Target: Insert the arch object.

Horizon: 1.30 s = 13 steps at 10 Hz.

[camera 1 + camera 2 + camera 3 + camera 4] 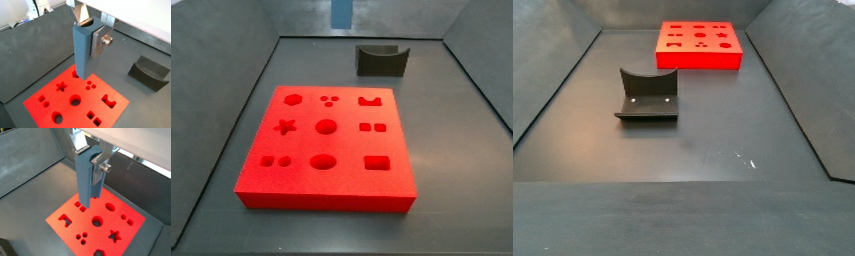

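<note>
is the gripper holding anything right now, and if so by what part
A blue-grey block is held. The gripper hangs above the red board with the block between its fingers, and the arch object lies on the floor apart from it.

Wrist view: the hand (90, 188) hangs above the flat red board (100, 225), the slim blue-grey block in its grip pointing down over the board's far edge, with a silver plate and screw on one side of it. The board lies on the dark grey surface (33, 188) and shows cut-out holes, among them circles, a star and a square-cornered notch shape
</note>
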### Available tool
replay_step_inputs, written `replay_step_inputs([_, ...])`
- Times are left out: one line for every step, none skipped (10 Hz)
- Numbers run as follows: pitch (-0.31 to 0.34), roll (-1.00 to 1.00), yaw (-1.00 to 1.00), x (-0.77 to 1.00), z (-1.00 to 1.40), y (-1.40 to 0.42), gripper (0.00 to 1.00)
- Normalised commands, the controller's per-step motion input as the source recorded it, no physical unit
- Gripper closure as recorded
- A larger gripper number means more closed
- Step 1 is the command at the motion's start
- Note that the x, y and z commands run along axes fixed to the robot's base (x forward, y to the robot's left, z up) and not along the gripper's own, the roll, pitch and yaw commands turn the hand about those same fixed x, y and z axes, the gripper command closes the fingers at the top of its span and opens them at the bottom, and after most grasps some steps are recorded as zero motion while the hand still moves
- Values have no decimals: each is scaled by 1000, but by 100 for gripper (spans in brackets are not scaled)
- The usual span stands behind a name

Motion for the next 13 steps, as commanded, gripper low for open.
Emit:
replay_step_inputs([0, 0, -417, 269, -574, 117, 100])
replay_step_inputs([27, 77, -549, 531, -800, 263, 100])
replay_step_inputs([36, 83, -566, 531, -783, 254, 100])
replay_step_inputs([10, 60, -629, 517, -711, 203, 100])
replay_step_inputs([0, 0, -706, 497, -729, 100, 100])
replay_step_inputs([-1, -1, -757, 463, -751, 71, 100])
replay_step_inputs([-46, -66, -863, 294, -751, 37, 100])
replay_step_inputs([-63, -71, -877, 254, -737, 31, 100])
replay_step_inputs([-120, -93, -920, 114, -700, 17, 100])
replay_step_inputs([-147, -73, -994, 0, -577, 0, 100])
replay_step_inputs([-137, -44, -1000, -20, -537, 0, 100])
replay_step_inputs([-120, -40, -1000, 0, -489, 0, 100])
replay_step_inputs([-114, -97, -1000, 0, -223, -20, 100])
